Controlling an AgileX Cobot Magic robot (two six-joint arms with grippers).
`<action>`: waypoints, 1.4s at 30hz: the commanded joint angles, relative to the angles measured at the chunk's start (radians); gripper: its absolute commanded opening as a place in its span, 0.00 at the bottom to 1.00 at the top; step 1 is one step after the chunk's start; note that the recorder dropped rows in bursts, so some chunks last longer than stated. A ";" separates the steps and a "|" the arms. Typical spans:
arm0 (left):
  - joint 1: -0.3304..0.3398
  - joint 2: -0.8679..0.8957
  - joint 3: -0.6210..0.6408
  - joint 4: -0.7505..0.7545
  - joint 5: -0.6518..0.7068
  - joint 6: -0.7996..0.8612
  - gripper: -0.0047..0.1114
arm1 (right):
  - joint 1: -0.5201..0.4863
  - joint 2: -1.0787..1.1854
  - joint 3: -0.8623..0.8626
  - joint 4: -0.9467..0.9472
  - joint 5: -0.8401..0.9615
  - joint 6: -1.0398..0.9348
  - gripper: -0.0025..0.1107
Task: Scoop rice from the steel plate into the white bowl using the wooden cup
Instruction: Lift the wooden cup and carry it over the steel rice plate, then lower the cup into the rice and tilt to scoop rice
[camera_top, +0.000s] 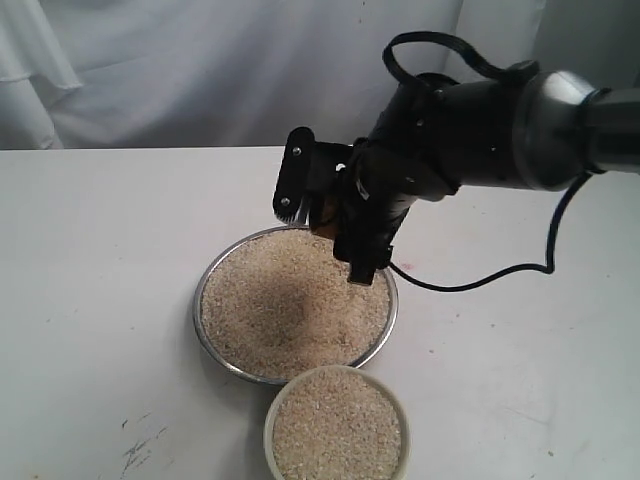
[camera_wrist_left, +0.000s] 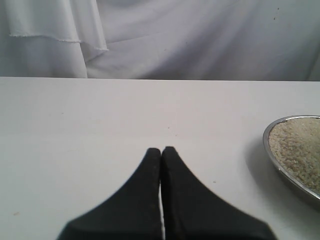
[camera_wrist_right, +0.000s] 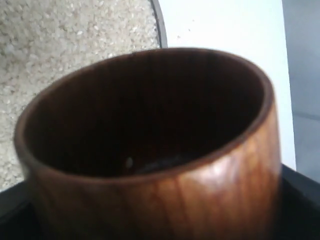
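The steel plate (camera_top: 200, 322) lies mid-table, heaped with rice (camera_top: 285, 300). Just in front of it stands the white bowl (camera_top: 269, 420), also filled with rice (camera_top: 336, 430). My right gripper (camera_top: 325, 238) hovers over the plate's far rim, shut on the wooden cup (camera_top: 324, 214). In the right wrist view the wooden cup (camera_wrist_right: 215, 190) fills the frame, tilted, its dark inside holding only a stray grain; rice (camera_wrist_right: 60, 45) lies beneath it. My left gripper (camera_wrist_left: 161, 150) is shut and empty above bare table, with the steel plate (camera_wrist_left: 270, 150) off to one side.
A black cable (camera_top: 480, 280) trails from the right arm in a loop to the right of the plate. White cloth (camera_top: 200, 70) hangs along the table's far edge. Dark scuff marks (camera_top: 140, 445) show near the front left.
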 joint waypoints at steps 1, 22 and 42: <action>-0.002 -0.005 0.005 -0.001 -0.006 -0.003 0.04 | 0.025 0.031 -0.042 -0.037 0.072 -0.075 0.02; -0.002 -0.005 0.005 -0.001 -0.006 -0.003 0.04 | 0.038 0.070 -0.042 -0.274 0.001 -0.333 0.02; -0.002 -0.005 0.005 -0.001 -0.006 -0.003 0.04 | 0.046 0.181 -0.071 -0.649 0.018 -0.327 0.02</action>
